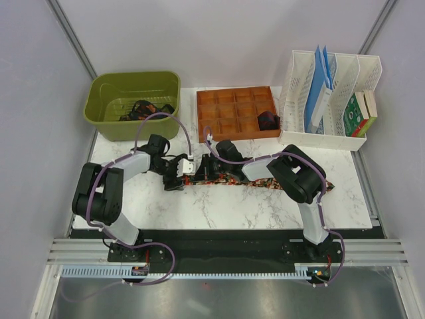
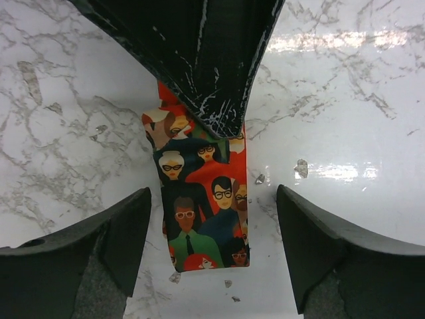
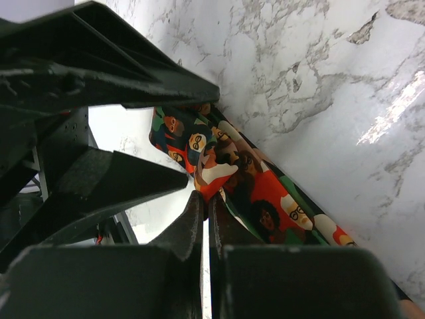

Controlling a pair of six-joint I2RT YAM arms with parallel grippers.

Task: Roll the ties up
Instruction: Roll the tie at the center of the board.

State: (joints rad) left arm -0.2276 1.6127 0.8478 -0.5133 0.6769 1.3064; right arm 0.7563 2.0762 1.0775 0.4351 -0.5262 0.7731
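Tie (image 2: pixel 199 206), face-printed, on marble table (image 2: pixel 345 119). Left gripper (image 2: pixel 212 226) jaws wide astride its end; right gripper (image 3: pixel 203 203) closed against it.

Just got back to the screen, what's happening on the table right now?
Both arms are on the face-print tie stretched across the marble table. The left gripper is open, straddling the tie's end. The right gripper is shut, tips on the tie just beyond; pinching or pressing, I cannot tell. It is not rolled yet. One rolled tie sits in the wooden tray; darker ties wait in the green bin.
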